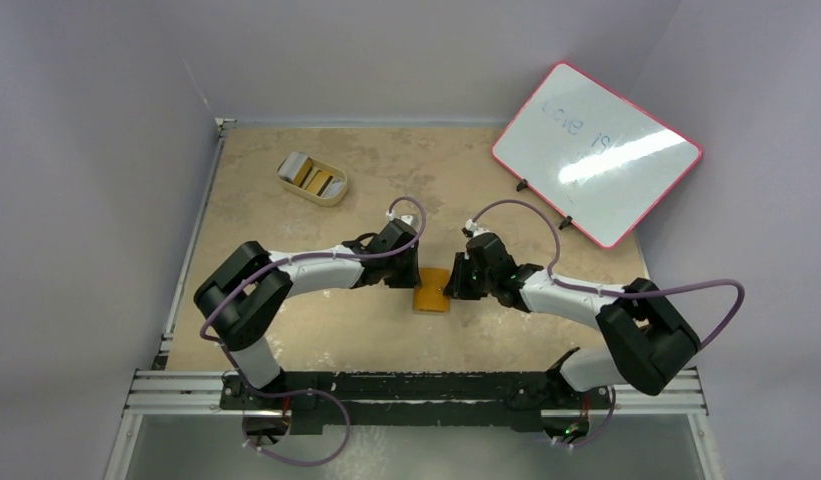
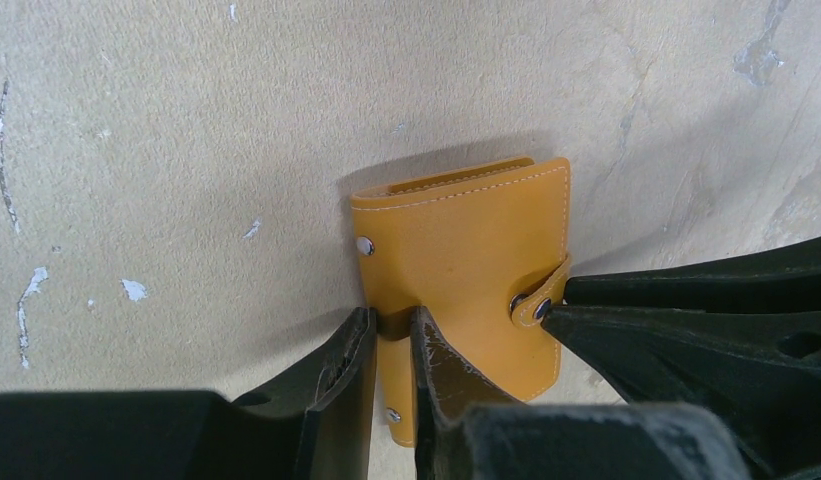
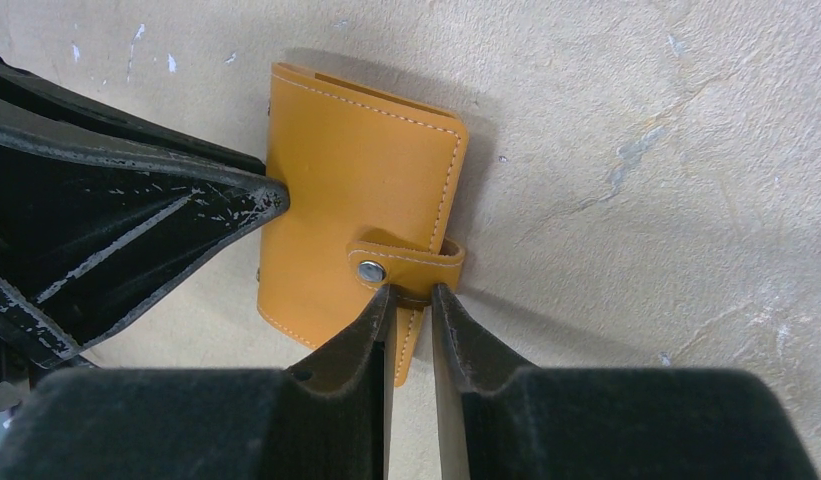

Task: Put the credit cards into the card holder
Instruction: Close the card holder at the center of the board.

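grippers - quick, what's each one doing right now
left gripper: closed, pinching one edge of the card holder
right gripper: slightly open, around the card holder at its opposite edge

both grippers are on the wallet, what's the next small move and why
Probably pull the strap off with the right gripper while the left gripper holds the wallet: its snap looks unfastened, but the strap is still folded over, so no cards can go in.

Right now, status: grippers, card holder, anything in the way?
Left gripper pinching card holder, right gripper slightly open around opposite edge. Folded, strap unsnapped. Credit cards in tray, nothing blocking.
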